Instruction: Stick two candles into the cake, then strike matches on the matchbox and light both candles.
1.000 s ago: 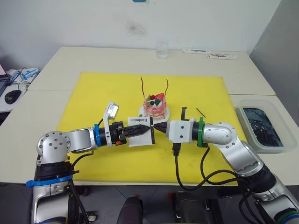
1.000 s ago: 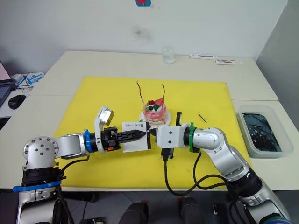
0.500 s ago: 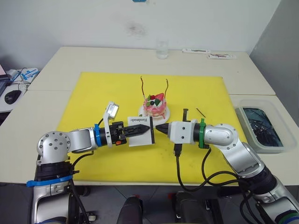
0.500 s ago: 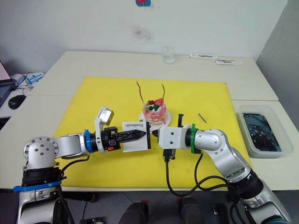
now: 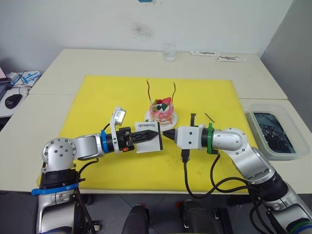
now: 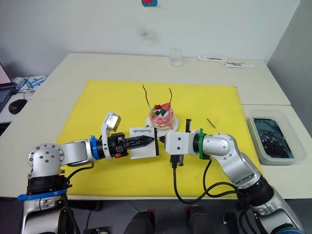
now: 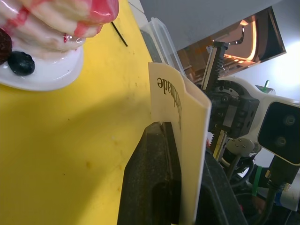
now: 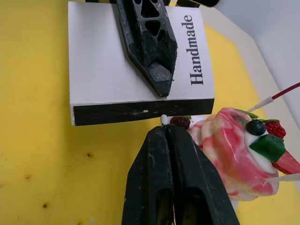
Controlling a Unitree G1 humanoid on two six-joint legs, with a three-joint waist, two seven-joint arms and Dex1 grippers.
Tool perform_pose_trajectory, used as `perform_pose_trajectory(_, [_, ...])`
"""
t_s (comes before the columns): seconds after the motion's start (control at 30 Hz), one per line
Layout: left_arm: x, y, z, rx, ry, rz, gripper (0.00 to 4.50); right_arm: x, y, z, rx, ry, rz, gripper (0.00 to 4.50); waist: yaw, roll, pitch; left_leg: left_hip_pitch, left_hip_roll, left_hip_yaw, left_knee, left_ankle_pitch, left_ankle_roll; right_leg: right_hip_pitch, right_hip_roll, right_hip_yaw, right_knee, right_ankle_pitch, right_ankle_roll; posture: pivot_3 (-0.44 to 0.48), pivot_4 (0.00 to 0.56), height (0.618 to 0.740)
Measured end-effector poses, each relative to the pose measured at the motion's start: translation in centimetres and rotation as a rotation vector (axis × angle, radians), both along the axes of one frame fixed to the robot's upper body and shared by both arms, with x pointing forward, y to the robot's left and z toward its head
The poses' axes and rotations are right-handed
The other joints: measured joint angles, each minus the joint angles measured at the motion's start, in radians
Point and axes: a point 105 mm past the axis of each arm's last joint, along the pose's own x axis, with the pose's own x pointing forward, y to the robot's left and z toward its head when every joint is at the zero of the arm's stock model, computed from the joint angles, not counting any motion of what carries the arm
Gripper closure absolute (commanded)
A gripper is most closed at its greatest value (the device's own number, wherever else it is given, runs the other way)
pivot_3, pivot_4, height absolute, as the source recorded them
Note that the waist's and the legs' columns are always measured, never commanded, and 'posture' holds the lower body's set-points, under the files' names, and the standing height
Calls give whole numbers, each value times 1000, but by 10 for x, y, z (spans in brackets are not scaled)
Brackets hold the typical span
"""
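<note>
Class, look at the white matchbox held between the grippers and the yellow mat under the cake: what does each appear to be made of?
The matchbox: probably matte card or paperboard; flat white face with printed lettering, thin sharp edges, and a rougher-looking black striking strip.
The yellow mat: seemingly a thin, smooth sheet, perhaps plastic or foam; it lies flat, is evenly coloured, and shows small dark specks.

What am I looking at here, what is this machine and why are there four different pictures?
It is a humanoid robot with two arms, each ending in two black fingers. Two pictures come from cameras in its head, looking down; the other two sit on its wrists, looking along the fingers. On a yellow mat stands a small cake with two thin candles stuck in it. The left gripper holds a white matchbox marked "Handmade". The right gripper is shut on a match, its pale tip just beside the box's black striking strip.
</note>
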Motion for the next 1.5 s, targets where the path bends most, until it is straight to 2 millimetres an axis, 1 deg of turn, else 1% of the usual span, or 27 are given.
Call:
perform_pose_trajectory(0.13, [1, -2, -3, 16, -1, -2, 4500, -1, -4, -3, -33, 14, 12, 4479, 0, 0, 0, 0, 0, 0, 0, 0, 0, 0, 0, 0, 0, 0, 0, 0, 150, 740])
perform_pose_trajectory(0.2, [7, 0, 2, 27, -30, 23, 4500, -8, -4, -4, -50, 28, 48, 4479, 0, 0, 0, 0, 0, 0, 0, 0, 0, 0, 0, 0, 0, 0, 0, 0, 150, 740])
perform_pose_trajectory(0.23, [13, 0, 10, 21, -65, 38, 4500, -15, -2, -6, -63, 43, 86, 4479, 1, 0, 0, 0, 0, -1, 0, 0, 0, 0, 0, -1, 0, 0, 0, 0, 150, 740])
perform_pose_trajectory(0.3, [25, 7, 41, -4, -178, 83, 4500, -31, 4, -13, -86, 84, 168, 4479, 1, 0, 0, 0, 0, -2, 0, 0, 0, 0, 0, -2, 0, 0, 0, 0, 150, 740])
perform_pose_trajectory(0.33, [30, 14, 57, -11, -236, 115, 4500, -36, 2, -13, -94, 93, 189, 4479, 1, 0, 0, 0, 0, -1, 0, 0, 0, 0, 0, -1, 0, 0, 0, 0, 150, 740])
perform_pose_trajectory(0.37, [32, 22, 69, -15, -275, 146, 4500, -38, 0, -13, -104, 97, 198, 4479, 1, 0, 0, 0, 0, -1, 0, 0, 0, 1, 0, -1, -1, 0, 0, 0, 150, 740])
perform_pose_trajectory(0.4, [34, 31, 78, -17, -304, 179, 4500, -40, -5, -12, -111, 96, 196, 4479, -2, 0, 0, 0, 0, 0, 0, 0, 0, 1, 0, 0, -1, 0, 0, 0, 150, 740])
perform_pose_trajectory(0.47, [33, 43, 82, -12, -313, 216, 4500, -40, -10, -12, -124, 102, 192, 4479, -4, 0, 0, 0, 0, 0, 0, 0, 0, 0, 0, 0, -1, 0, 0, 0, 150, 740])
perform_pose_trajectory(0.53, [26, 50, 69, 10, -268, 218, 4500, -39, -12, -8, -109, 100, 186, 4479, -7, 0, 0, 0, 0, 0, -1, 0, 0, 0, 0, 0, -1, 0, 0, 0, 150, 740])
perform_pose_trajectory(0.6, [15, 50, 48, 35, -200, 197, 4500, -38, -14, -6, -98, 98, 175, 4479, -7, 0, 0, 0, 0, 0, -1, 0, 0, 0, 0, 0, -1, 0, 0, 0, 150, 740])
perform_pose_trajectory(0.67, [6, 44, 30, 59, -147, 166, 4500, -36, -14, -4, -87, 92, 161, 4479, -6, 0, 0, 0, 0, 0, 0, 0, 0, 0, 0, 0, -1, 0, 0, 0, 150, 740])
perform_pose_trajectory(0.73, [-1, 34, 22, 55, -127, 126, 4500, -35, -13, -3, -73, 89, 154, 4479, 2, 0, 0, 0, 0, -1, 0, 0, 0, 0, 0, -1, -1, 0, 0, 0, 150, 740])
perform_pose_trajectory(0.87, [-6, 21, 18, 58, -128, 83, 4500, -34, -12, -1, -59, 85, 145, 4479, 3, 0, 0, 0, 0, -1, 1, 0, 0, 1, 0, 0, -1, -1, -4, 0, 150, 740])
perform_pose_trajectory(1.0, [-8, 14, 13, 62, -112, 56, 4500, -33, -10, 0, -38, 84, 138, 4479, 2, 0, 0, 1, 0, 0, 1, 0, 0, 1, 0, 0, 0, 0, -3, 0, 150, 740])
perform_pose_trajectory(1.23, [-9, 12, 13, 53, -107, 37, 4500, -30, -4, 8, 6, 57, 127, 4479, 2, 0, 0, 0, 0, -1, 1, 0, 0, 1, 0, 0, -1, 0, -2, 0, 150, 740])
perform_pose_trajectory(1.4, [-10, 11, 11, 54, -101, 28, 4500, -24, 0, 14, 33, 31, 109, 4479, 2, 0, 0, 0, 0, -1, 1, 0, 0, 1, 0, 0, 0, 0, -2, 0, 150, 740])
perform_pose_trajectory(1.5, [-10, 11, 11, 54, -100, 27, 4500, -21, 1, 13, 38, 30, 96, 4479, 2, 0, 0, 0, 0, -1, 1, 0, 0, 1, 0, 0, 0, 0, -2, 0, 150, 740])
